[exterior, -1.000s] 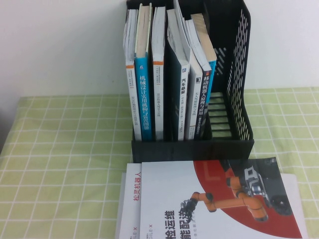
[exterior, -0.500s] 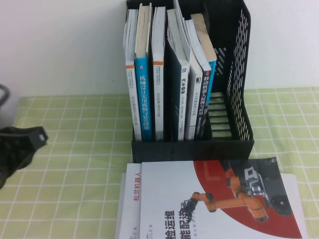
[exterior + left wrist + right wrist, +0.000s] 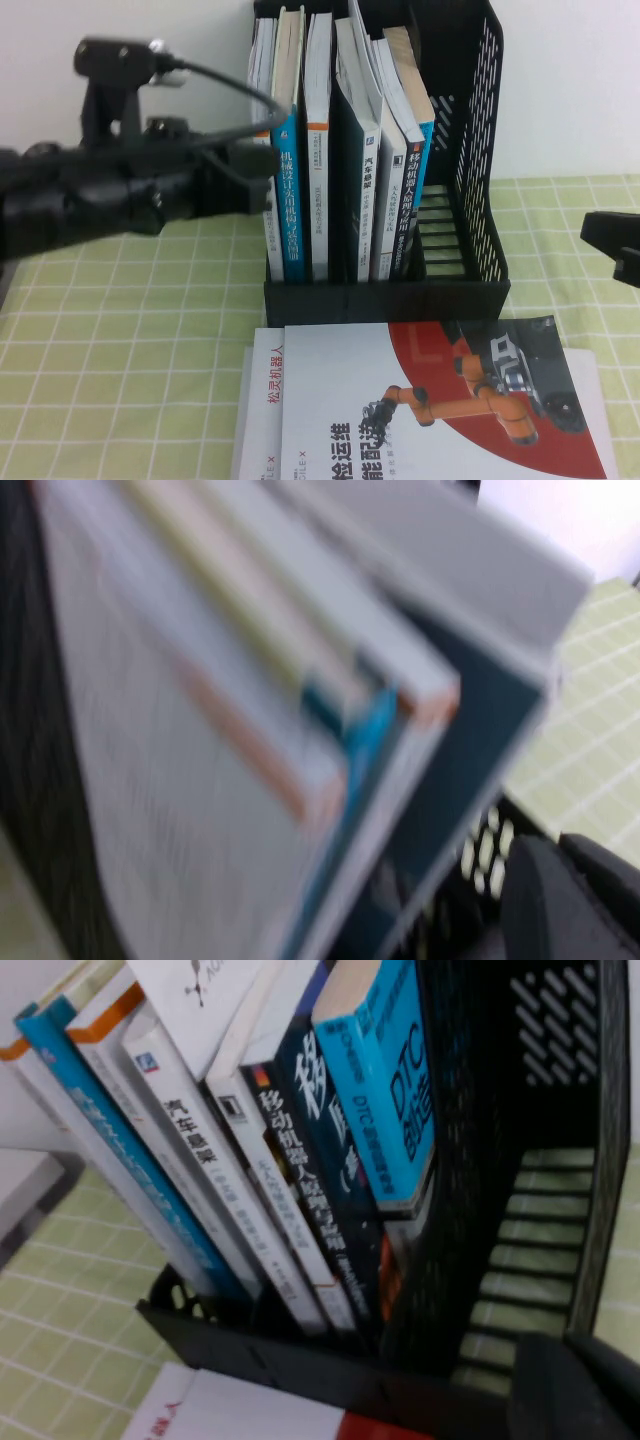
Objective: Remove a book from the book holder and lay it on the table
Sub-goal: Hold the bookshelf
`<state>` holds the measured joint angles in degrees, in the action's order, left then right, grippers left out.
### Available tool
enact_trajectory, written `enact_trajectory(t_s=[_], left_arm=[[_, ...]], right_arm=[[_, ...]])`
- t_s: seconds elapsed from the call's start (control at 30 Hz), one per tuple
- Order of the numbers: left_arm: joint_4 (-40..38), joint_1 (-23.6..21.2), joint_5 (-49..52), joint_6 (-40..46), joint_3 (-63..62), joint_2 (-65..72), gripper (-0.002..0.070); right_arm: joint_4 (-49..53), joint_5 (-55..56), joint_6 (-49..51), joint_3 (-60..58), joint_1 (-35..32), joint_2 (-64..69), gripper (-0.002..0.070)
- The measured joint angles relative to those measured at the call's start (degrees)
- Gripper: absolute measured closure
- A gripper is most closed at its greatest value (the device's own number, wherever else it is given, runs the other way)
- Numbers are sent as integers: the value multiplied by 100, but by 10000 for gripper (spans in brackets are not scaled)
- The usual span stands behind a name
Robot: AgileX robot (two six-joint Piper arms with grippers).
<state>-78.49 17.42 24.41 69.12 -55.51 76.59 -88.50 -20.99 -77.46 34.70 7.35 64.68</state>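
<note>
The surface (image 3: 120, 330), under its green checked cloth, carries the black book holder (image 3: 480, 150) at the back, against a white wall. A row of books stands upright in the holder's left and middle slots; the rightmost slot is bare. The book (image 3: 385, 1080) with the bright blue cover stands at the right end of that row, its blue edge just showing behind the dark spine beside it in the high view and plainer in the right wrist view. In front of the holder a white-and-red book (image 3: 440, 410) picturing an orange robot arm lies flat on another book.

The left arm reaches in from the left, its left gripper (image 3: 262, 180) up against the leftmost books, beside the teal spine. Its fingers are clenched. The right gripper (image 3: 612, 245) shows at the right edge, well apart from the holder, clenched on nothing.

By the look of it the task is barely begun: the blue book is in its slot, ungrasped, and the lift and the laying down are all left to do.

The left wrist view is blurred to streaks of spines. The flat books are cut off by the lower edge.
</note>
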Motion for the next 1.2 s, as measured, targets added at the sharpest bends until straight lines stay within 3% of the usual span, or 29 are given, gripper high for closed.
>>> enact_trajectory(t_s=[0.1, 0.27, 0.57, 0.67, 0.9, 1.2], left_arm=[[-22, 181, 0, 68, -829, 620, 678], [141, 580, 46, 128, -2169, 1579, 678], [1202, 1229, 187, 128, -3612, 2703, 678], [1573, 1316, 118, 50, -3755, 2822, 678], [3097, 1278, 11, -1269, -3881, 2798, 678], [4968, 1238, 135, -2727, -3938, 2755, 678]], right_arm=[[-683, 277, -1247, 82, 187, 311, 678], [-917, 254, -1766, 372, 507, 873, 656], [-946, 157, -1935, 1090, 635, 1574, 456], [-946, 168, -1939, 1256, 635, 1748, 420], [-958, -165, -2114, 1832, 644, 2417, 386], [-958, -305, -2435, 2202, 690, 3027, 237]])
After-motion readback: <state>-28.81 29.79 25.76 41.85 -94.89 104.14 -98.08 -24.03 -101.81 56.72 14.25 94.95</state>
